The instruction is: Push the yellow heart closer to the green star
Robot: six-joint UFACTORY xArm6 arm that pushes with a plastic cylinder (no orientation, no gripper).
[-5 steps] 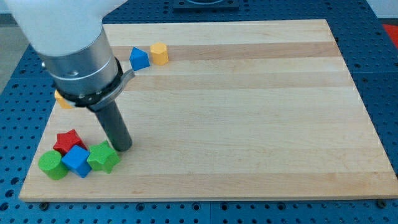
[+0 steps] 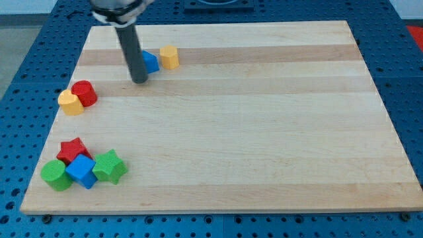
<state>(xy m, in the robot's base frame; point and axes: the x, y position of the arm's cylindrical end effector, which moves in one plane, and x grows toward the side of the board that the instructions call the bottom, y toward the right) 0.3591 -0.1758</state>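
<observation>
The desk (image 2: 264, 132) is a pale wooden board with lengthwise grain stripes, lying on a blue perforated metal base (image 2: 403, 79). Eight small blocks with a matte, slightly ribbed plastic look sit on it.

By colour: two yellow, two red, two blue and two green, minus none hidden, though one blue block is partly covered. The yellow heart (image 2: 70, 102) lies near the desk's left edge, touching a red cylinder (image 2: 84, 92) on its upper right side. The green star (image 2: 110, 166) sits near the bottom left corner, well apart from the heart, in a tight cluster with a blue cube (image 2: 82, 171), a red star (image 2: 72, 150) and a green cylinder (image 2: 55, 175). Near the top edge stand a blue block (image 2: 151, 62), its shape unclear, and just beside it a yellow block (image 2: 170, 57) with flat faceted sides.

The arm carries no pincer, only a smooth dark rod. My tip (image 2: 139, 81) rests on the desk just at the blue block's lower left, well apart from the heart and the star.
</observation>
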